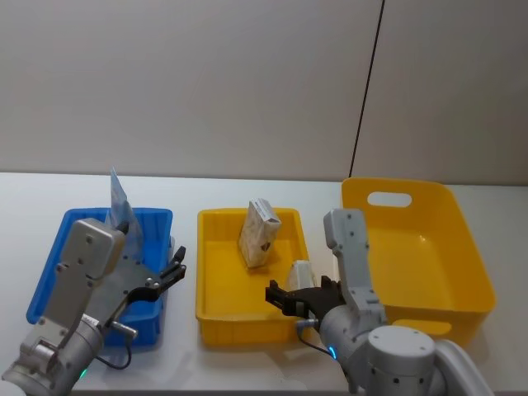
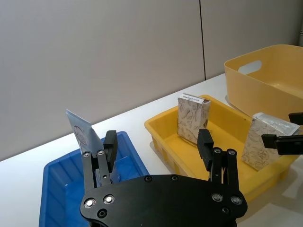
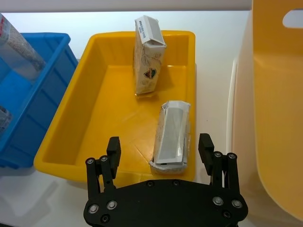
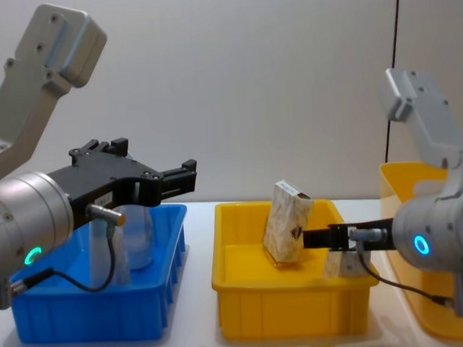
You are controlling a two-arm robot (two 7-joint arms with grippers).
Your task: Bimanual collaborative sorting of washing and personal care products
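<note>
Although the tube [image 1: 118, 198] stands in the blue bin [image 1: 153, 219], the beige carton [image 1: 260, 235] and whitish carton [image 1: 299, 272] in the yellow tray [image 1: 219, 280] seem unsorted; left gripper [image 1: 175, 266] and right gripper [image 1: 299, 295] are wide open.

The blue bin [image 4: 100, 323], shallow yellow tray [image 3: 80, 106] and deep yellow bin [image 1: 462, 243] look like smooth, faintly glossy plastic, the beige patterned carton [image 3: 147, 61] matt paperboard, the small whitish carton [image 3: 173, 135] shinier, and the desk [image 1: 33, 198] smooth and matt.
</note>
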